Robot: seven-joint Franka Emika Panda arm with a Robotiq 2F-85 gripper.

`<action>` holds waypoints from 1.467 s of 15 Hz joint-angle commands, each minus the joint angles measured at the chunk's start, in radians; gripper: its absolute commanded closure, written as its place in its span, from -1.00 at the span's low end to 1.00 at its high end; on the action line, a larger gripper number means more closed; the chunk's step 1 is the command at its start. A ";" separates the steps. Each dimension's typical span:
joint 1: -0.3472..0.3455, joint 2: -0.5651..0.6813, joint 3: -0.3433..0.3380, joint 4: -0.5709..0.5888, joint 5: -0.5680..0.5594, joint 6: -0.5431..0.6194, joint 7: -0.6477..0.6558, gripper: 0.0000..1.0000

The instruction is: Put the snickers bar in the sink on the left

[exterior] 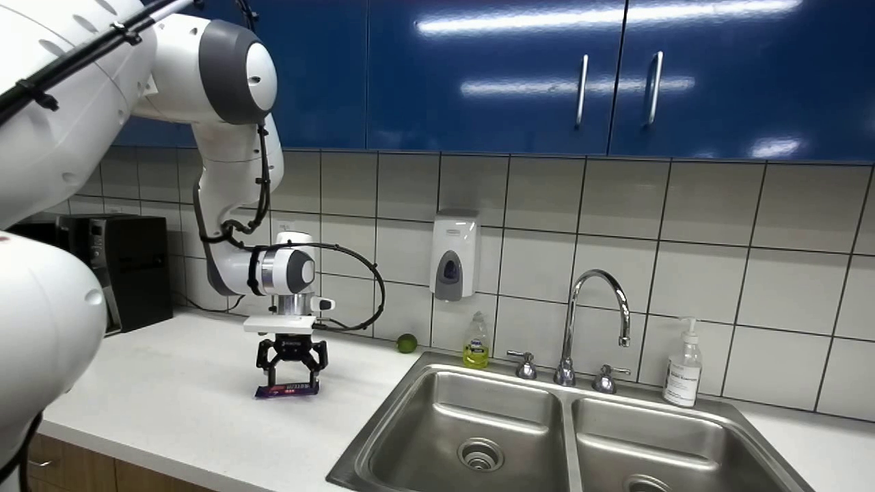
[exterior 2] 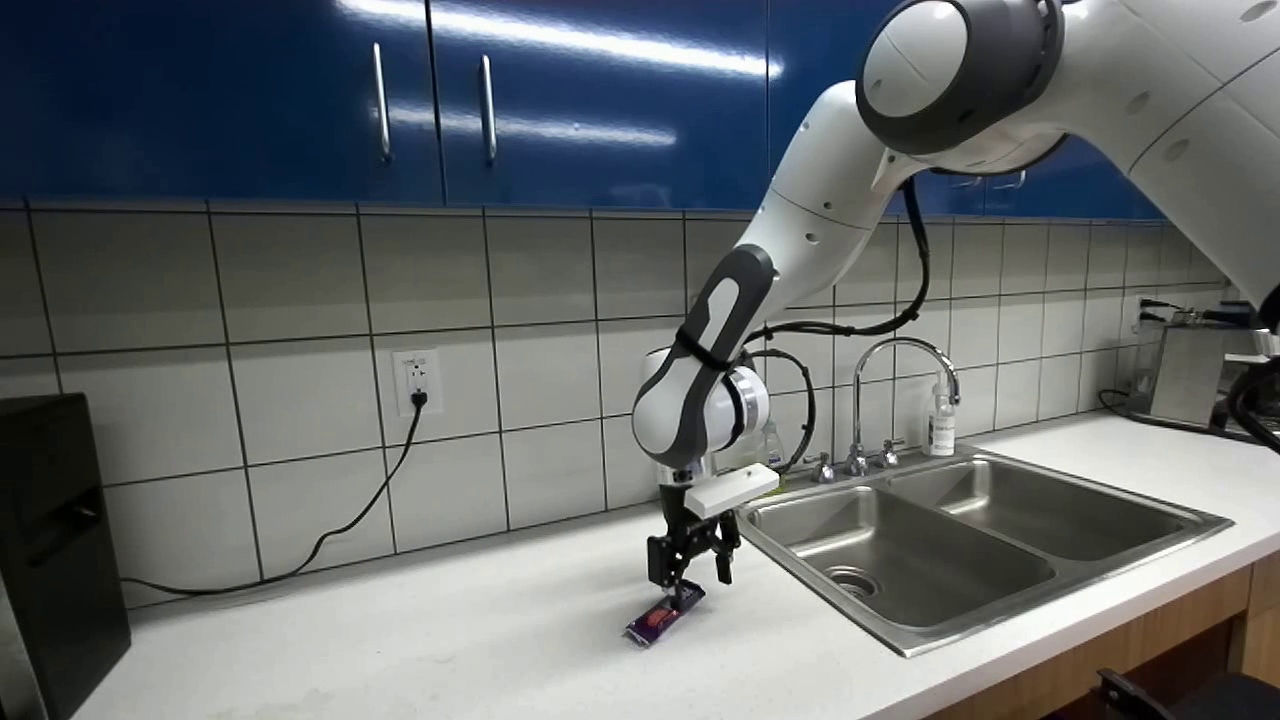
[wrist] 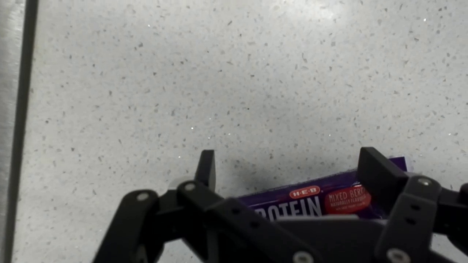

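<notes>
Wrist view has the claw (wrist: 290, 168) spread wide, pinching nothing, with the bar (wrist: 304, 192) (label says H-E-B, not Snickers lol) on the speckled surface (wrist: 219, 91) just below it. Fingers (wrist: 380, 179) are spaced roughly along that flat, shiny purple wrapper, probably set up for a grab. Round-cornered steel sink (exterior: 492, 403) is off to the claw's side.

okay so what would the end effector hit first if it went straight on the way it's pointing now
Probably the bar, lying on the counter under the end effector, which points down. Depth is unclear; they may even be touching.
</notes>
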 commanded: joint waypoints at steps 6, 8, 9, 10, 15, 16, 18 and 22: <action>0.010 -0.031 -0.006 -0.027 0.065 0.080 0.202 -1.00; 0.013 -0.028 -0.006 -0.021 0.080 0.089 0.244 -1.00; 0.015 -0.027 -0.008 -0.021 0.087 0.097 0.267 -1.00; 0.016 -0.026 -0.007 -0.020 0.095 0.097 0.283 -1.00; 0.041 -0.027 -0.032 -0.028 0.108 0.132 0.384 -1.00; 0.047 -0.027 -0.038 -0.028 0.107 0.142 0.404 -1.00; 0.059 -0.026 -0.050 -0.029 0.109 0.156 0.440 -1.00; 0.075 -0.020 -0.061 -0.028 0.119 0.159 0.494 -1.00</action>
